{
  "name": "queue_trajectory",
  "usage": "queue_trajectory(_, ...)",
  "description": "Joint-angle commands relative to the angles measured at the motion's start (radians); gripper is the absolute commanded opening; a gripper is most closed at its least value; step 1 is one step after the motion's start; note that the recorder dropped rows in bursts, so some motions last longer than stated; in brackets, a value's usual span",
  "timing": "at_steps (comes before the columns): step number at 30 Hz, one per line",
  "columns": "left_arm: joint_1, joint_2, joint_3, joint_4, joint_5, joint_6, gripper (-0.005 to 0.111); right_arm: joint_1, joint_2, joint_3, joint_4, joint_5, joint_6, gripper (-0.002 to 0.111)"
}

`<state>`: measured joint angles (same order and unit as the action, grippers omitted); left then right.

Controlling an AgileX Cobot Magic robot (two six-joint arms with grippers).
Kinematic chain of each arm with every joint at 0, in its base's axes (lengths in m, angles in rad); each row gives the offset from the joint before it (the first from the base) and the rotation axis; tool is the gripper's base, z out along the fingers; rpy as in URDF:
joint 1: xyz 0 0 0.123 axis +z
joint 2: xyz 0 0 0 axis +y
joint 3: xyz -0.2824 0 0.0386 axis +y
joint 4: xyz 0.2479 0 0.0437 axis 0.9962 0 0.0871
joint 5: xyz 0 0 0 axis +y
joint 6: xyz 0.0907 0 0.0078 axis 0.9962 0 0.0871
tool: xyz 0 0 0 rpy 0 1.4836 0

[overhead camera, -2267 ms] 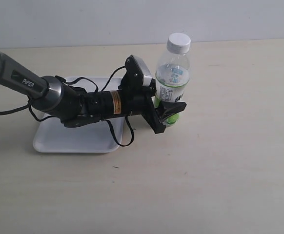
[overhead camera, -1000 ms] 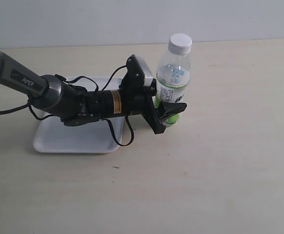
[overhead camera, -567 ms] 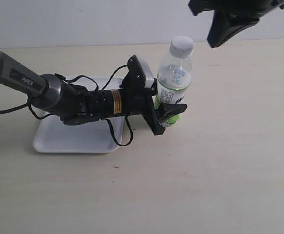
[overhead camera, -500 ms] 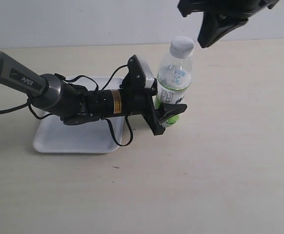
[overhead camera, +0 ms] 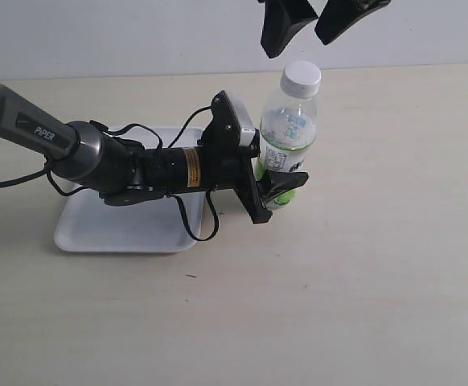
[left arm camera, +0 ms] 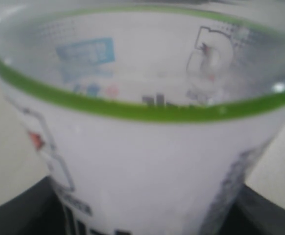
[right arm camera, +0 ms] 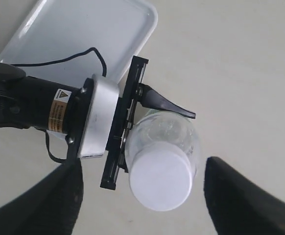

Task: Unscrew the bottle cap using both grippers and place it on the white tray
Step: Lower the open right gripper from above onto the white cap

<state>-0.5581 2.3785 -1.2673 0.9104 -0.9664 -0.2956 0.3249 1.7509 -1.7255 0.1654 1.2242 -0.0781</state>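
Observation:
The clear bottle [overhead camera: 285,133] with its green-and-white label stands upright on the table, the white cap [overhead camera: 301,74] still on its neck. My left gripper [overhead camera: 276,186] is shut on the bottle's lower body; the label [left arm camera: 147,147] fills the left wrist view. Above the cap, at the top edge of the exterior view, hangs my right gripper [overhead camera: 308,26], open and not touching it. From the right wrist view the cap [right arm camera: 160,176] lies between the two dark fingers [right arm camera: 49,200], with my right gripper [right arm camera: 142,205] spread wide around it. The white tray [overhead camera: 117,229] lies left of the bottle, under the left arm.
The left arm with its grey PIPER tube [overhead camera: 33,133] and black cables [overhead camera: 194,221] stretches across the tray. The beige table [overhead camera: 363,281] spreads to the right and front of the bottle.
The right gripper has come in from the top right and moved left until it hangs over the cap. The left gripper and the bottle have stayed put.

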Motion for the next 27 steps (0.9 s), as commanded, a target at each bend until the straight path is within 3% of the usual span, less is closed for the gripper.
queue_trajectory(1, 0.001, -0.001, 0.002, 0.029, 0.057, 0.009, 0.000, 0.001, 0.043, -0.008, -0.023, -0.003, -0.003, 0.067)
queue_trajectory(27, 0.001, -0.001, 0.002, 0.029, 0.059, 0.009, 0.000, 0.001, 0.026, 0.073, -0.060, -0.003, -0.006, 0.066)
